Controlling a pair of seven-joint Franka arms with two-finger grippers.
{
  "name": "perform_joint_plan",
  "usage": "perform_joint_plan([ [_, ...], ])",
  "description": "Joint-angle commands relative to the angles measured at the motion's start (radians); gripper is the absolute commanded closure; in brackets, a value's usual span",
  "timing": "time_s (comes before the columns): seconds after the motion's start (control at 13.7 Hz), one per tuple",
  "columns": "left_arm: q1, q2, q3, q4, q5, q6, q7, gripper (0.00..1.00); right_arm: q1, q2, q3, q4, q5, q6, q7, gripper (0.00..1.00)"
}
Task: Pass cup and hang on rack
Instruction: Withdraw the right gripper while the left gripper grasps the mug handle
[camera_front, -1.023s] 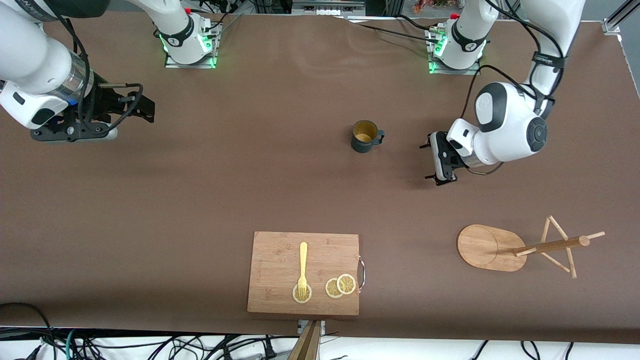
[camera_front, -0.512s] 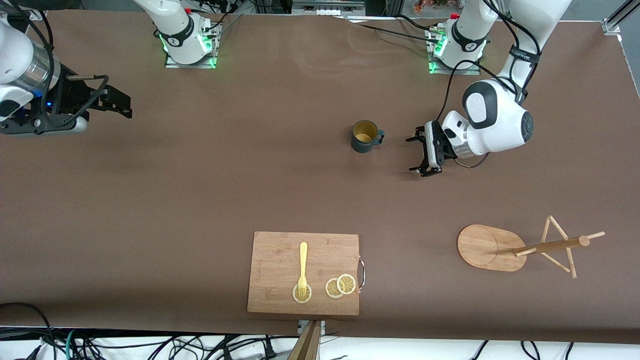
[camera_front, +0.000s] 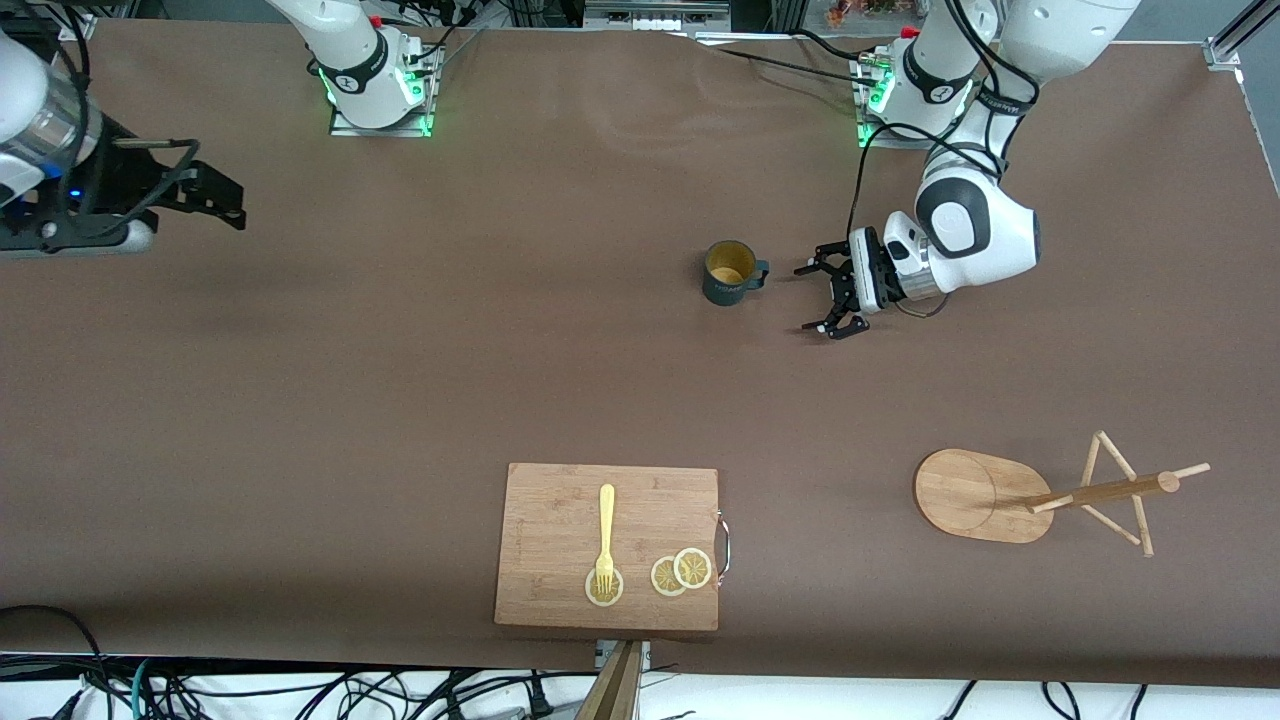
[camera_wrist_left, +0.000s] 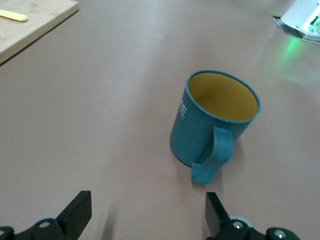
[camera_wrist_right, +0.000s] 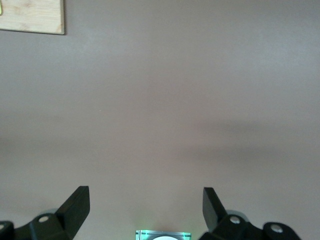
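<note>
Teal cup (camera_front: 731, 272): upright on the brown table (camera_front: 400, 380), handle toward the left gripper, untouched.
Left gripper (camera_front: 822, 298): low, just beside the cup's handle, jaws spread wide, nothing held.
Right gripper (camera_front: 215, 195): above the table's right-arm end, drawing back, jaws wide, nothing held.
Rack (camera_front: 1040, 492): nearer the camera, toward the left arm's end.
Board (camera_front: 608, 545): near the camera edge, carrying a fork (camera_front: 605, 538) and lemon slices (camera_front: 680, 571).

Wooden cutting board (camera_front: 560, 500) w/ metal handle (camera_front: 724, 545), yellow fork (camera_front: 605, 535) on it (tines on a lemon slice (camera_front: 604, 588)), 2 more slices (camera_front: 680, 571) overlapping
</note>
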Motion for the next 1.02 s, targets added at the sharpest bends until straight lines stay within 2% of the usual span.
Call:
perform_joint_plan([
  [0.0, 0.015, 0.021, -0.024, 0.005, -0.062, -0.001, 0.103, 0.0, -0.014, -0.023, -0.005, -0.004, 0.018, 0.004, -0.042, 0.0],
  [0.29, 0.015, 0.024, -0.058, -0.034, -0.119, -0.008, 0.116, 0.0, -0.007, -0.001, 0.003, 0.034, -0.019, 0.012, -0.039, 0.0],
  [0.51, 0.017, 0.013, -0.066, -0.063, -0.126, -0.01, 0.122, 0.0, -0.005, 0.007, 0.004, 0.034, -0.007, 0.004, -0.018, 0.0],
  [0.66, 0.019, -0.007, -0.084, -0.098, -0.171, -0.01, 0.145, 0.0, 0.003, 0.005, 0.009, 0.034, -0.009, 0.004, 0.008, 0.0],
  [0.95, 0.017, -0.007, -0.115, -0.107, -0.241, -0.004, 0.203, 0.0, 0.003, 0.005, 0.007, 0.033, -0.007, 0.003, 0.018, 0.0],
])
